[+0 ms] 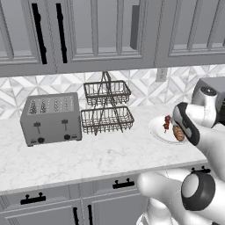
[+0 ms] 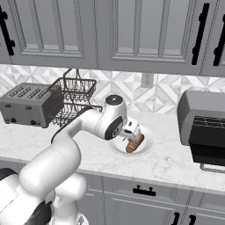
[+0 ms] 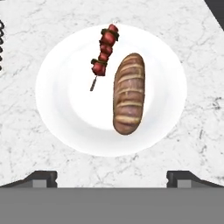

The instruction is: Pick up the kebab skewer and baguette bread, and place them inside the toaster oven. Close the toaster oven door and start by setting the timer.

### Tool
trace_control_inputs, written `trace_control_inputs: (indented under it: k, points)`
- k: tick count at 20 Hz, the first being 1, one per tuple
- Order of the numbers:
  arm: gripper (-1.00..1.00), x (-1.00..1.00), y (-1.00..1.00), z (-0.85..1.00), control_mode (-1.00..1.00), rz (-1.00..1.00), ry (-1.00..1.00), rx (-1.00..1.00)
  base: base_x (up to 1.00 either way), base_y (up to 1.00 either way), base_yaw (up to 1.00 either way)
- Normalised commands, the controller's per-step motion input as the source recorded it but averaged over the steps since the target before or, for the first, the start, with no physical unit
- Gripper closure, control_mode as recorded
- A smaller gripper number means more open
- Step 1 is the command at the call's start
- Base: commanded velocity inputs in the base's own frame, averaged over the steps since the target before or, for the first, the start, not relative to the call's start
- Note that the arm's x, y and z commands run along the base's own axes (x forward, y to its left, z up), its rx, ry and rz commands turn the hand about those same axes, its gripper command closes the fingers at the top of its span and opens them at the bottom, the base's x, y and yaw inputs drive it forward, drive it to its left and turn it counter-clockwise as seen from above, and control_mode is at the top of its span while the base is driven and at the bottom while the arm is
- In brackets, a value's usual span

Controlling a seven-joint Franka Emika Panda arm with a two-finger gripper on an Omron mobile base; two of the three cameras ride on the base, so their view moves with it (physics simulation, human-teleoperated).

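Marble counter (image 1: pixel 88 158) running wall to wall under grey cabinets, with drawers below. Toaster oven (image 2: pixel 204 127) at the far right end, grey box, door (image 2: pixel 210 154) seemingly dropped open already, wire rack showing in the dark mouth. Silver slot toaster (image 1: pixel 52 118) at the opposite end, two-tier wire basket (image 1: pixel 107 107) just beside it — neither part of the job.

White plate (image 3: pixel 61 113) between basket and oven, near the counter's front half. On it, side by side and not touching: baguette bread (image 3: pixel 128 93) and kebab skewer (image 3: pixel 103 51), both lying roughly parallel, skewer toward the basket side. Bare stick end pointing down toward the plate's middle in the hand view.

Gripper (image 3: pixel 112 177) hanging directly over the plate, jaws spread wide, nothing between them, tips well clear of the food.

Handling, as a judgement only. Baguette: light, firm crust, probably a little give — best taken across the short width at mid-length, jaws straddling the loaf, so no tipping at either end. Wide enough to need nearly the whole spread. Skewer: very light, thin, lumpy; stick itself too slim and likely slippery, so better pinched across the meat chunks near the centre. Lies flat on a shallow dish, so fingertips must come almost to the glaze. Risk of nudging the loaf when reaching for the skewer, given how close together.

Neither item lifted yet; whole task ahead.
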Motion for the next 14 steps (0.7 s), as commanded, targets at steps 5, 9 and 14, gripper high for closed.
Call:
trace_control_inputs:
  k: [5,9,14]
  points:
    - [-1.0,0.09,-0.11,-0.2,-1.0,-0.02,0.0,0.0,0.0,0.0,0.0]
    - [-1.0,0.23,-0.01,-0.2,-1.0,-0.01,-0.03,0.0,0.0,0.0,0.0]
    - [-1.0,0.08,-0.06,-0.35,-1.0,0.0,-0.05,0.0,0.0,0.0,0.0]
